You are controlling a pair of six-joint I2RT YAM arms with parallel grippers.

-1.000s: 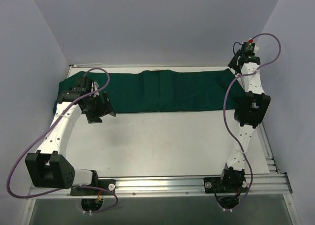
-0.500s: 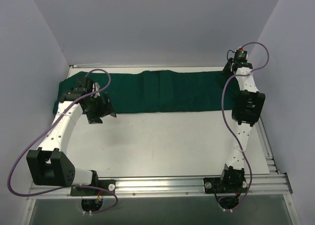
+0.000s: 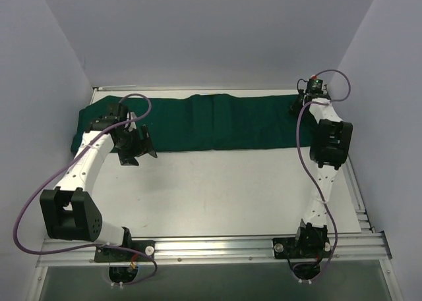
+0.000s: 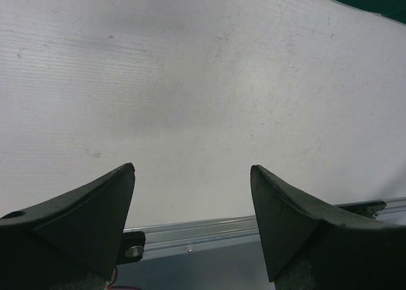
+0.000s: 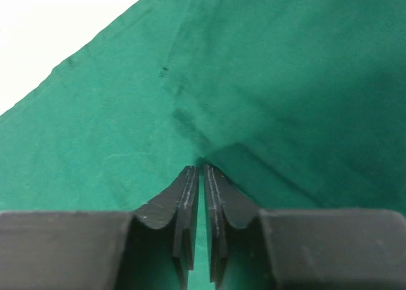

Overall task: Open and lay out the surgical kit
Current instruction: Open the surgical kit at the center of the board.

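Pinching a raised fold, the right gripper (image 5: 201,169) is seen almost closed on the dark green drape (image 5: 285,80), which is stretched along the far side of the table (image 3: 217,189). The left gripper (image 4: 191,169) is held wide open and empty over bare tabletop — the drape's left end is partly hidden by that arm.

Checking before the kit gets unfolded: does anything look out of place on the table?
Nothing looks spilled or damaged. The green drape lies as a long folded strip across the far side of the table, its left end rumpled at the table's edge. The right gripper pinches a small ridge of it at the right end.
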